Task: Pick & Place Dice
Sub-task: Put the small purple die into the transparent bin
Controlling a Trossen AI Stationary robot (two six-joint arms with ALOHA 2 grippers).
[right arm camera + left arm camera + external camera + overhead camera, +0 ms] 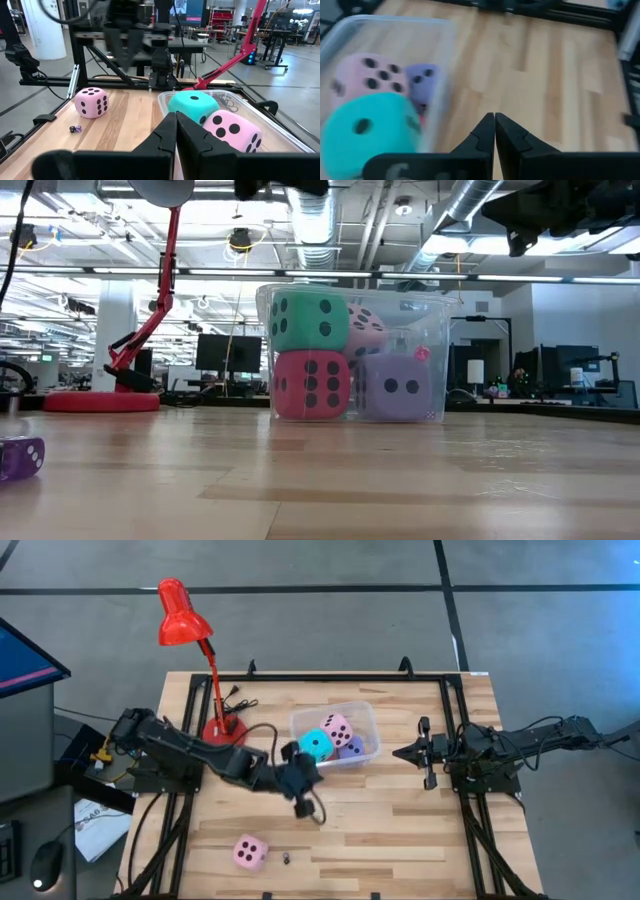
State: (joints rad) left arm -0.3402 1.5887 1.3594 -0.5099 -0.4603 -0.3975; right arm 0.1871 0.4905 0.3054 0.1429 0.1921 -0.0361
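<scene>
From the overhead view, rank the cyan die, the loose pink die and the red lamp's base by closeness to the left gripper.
1. Cyan die, in the bin just beyond the left gripper.
2. Loose pink die, on the near table edge, and lamp base, far side: too close to call.

**Hidden, cropped and unclear parts**

Red die (310,385) sits under the cyan die (317,745), mostly hidden from above; lavender die (352,748) partly covered by a pink die (338,729); tiny dark object (287,859) near the loose pink die (250,852), too small to identify; lamp (150,300) head cropped in the low view; bin (440,90) blurred in the left wrist view.
</scene>
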